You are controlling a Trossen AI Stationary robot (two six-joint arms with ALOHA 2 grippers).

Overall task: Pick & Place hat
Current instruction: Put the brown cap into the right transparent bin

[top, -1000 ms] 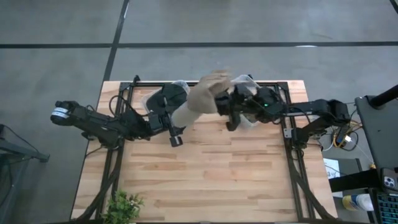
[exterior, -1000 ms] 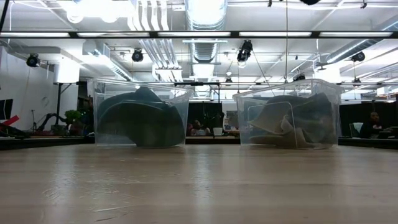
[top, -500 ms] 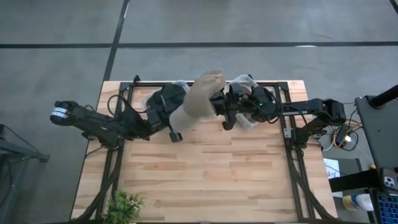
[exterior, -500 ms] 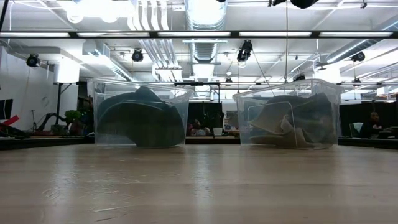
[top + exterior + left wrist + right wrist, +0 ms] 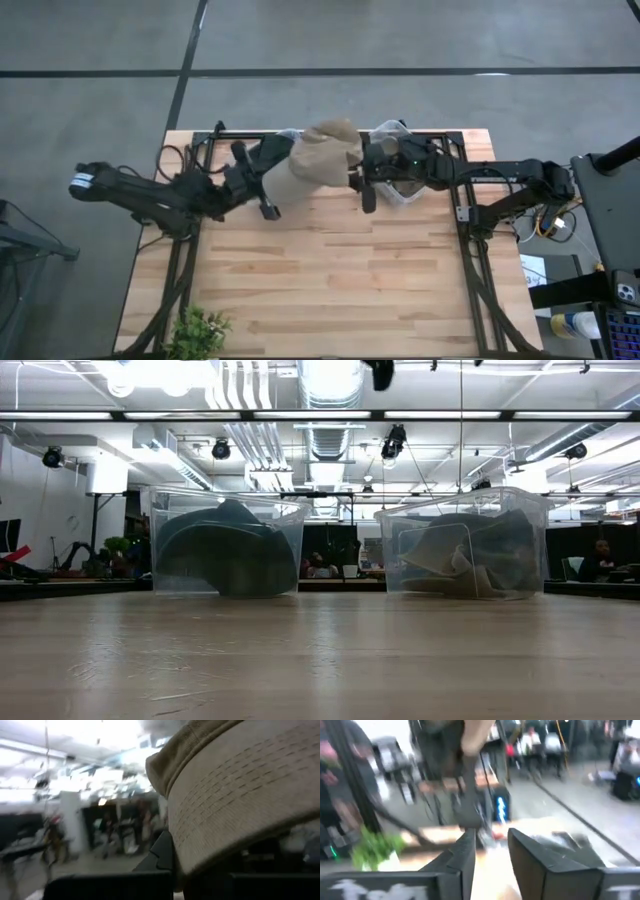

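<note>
— Grey concrete floor is seen around the wooden table (image 5: 330, 280) filling the lower centre of the high view. What is set on it?

— Two clear bins are placed along the table's upper edge. In the low view, the left bin (image 5: 225, 540) is seen holding dark hats, and the right bin (image 5: 465, 540) pale ones.

— And where is the task's thing found?

— The tan hat (image 5: 315, 160) is held aloft at upper centre of the high view, over the gap between the bins and nearer the left one. The left gripper (image 5: 268, 190) is pressed against its lower-left side, seemingly clamped on its brim. The right gripper (image 5: 490, 852) is seen with fingers apart, just right of the hat.

— How much is judged done?

— Picking is judged complete. Placing is not yet done: the hat has not been lowered into a bin or released.
</note>
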